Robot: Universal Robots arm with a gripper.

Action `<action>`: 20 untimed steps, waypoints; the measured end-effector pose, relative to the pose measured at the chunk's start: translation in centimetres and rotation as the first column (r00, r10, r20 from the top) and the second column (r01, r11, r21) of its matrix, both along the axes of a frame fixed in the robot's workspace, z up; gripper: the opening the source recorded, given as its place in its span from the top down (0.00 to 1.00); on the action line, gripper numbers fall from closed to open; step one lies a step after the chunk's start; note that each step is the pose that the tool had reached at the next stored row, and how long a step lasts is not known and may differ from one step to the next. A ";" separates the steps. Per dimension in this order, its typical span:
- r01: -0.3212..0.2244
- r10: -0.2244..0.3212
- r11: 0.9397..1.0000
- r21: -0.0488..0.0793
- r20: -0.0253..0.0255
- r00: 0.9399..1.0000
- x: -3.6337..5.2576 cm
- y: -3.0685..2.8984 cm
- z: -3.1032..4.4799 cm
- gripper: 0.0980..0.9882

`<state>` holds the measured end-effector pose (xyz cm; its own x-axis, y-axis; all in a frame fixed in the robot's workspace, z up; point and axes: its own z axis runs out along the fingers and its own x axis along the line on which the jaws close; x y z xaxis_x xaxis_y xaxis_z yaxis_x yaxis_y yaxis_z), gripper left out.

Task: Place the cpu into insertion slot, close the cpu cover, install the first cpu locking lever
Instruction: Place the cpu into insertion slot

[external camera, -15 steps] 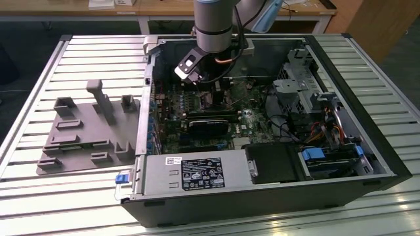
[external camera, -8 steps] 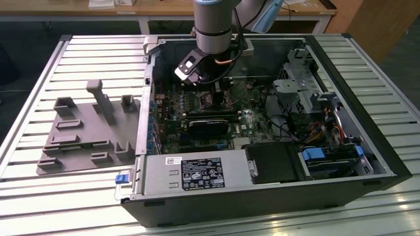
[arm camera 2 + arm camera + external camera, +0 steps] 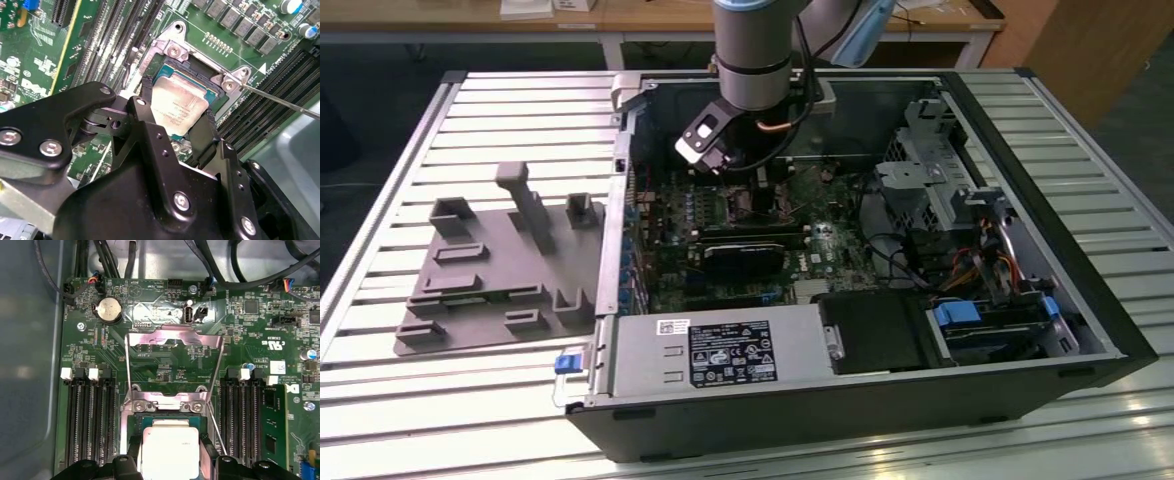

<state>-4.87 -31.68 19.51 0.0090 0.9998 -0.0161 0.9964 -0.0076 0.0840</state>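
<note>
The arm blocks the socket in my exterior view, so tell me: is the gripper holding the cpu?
Observer: Yes. In the second wrist view the gripper is shut on the cpu, gripping two opposite edges.
Operator: Where is it relative to the slot?
Observer: Directly over the slot. I cannot tell whether it is seated.
Operator: And the cover?
Observer: In the first wrist view the cover stands open, off the slot.
</note>
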 end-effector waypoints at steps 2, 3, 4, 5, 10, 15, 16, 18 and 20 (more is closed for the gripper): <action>0.000 0.000 1.000 0.002 0.000 1.000 0.00 0.01 -0.03 0.51; 0.000 0.000 1.000 0.002 0.000 1.000 0.00 0.00 -0.05 0.51; 0.000 0.000 1.000 0.002 0.000 1.000 0.00 0.00 -0.08 0.51; 0.000 0.000 1.000 0.002 0.000 1.000 0.00 0.00 -0.13 0.51; 0.000 0.000 1.000 0.002 0.000 1.000 -0.01 -0.01 -0.27 0.51; 0.000 0.000 1.000 0.002 0.000 1.000 -0.01 0.00 -0.28 0.51; 0.000 0.000 1.000 0.002 0.000 1.000 -0.01 0.00 -0.28 0.51; 0.000 0.000 1.000 0.002 0.000 1.000 -0.01 0.00 -0.29 0.51; 0.000 0.000 1.000 0.003 0.000 1.000 0.00 0.01 -0.32 0.49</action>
<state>-4.86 -31.67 19.20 0.0090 0.9999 -0.0135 0.9964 -0.0078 0.0844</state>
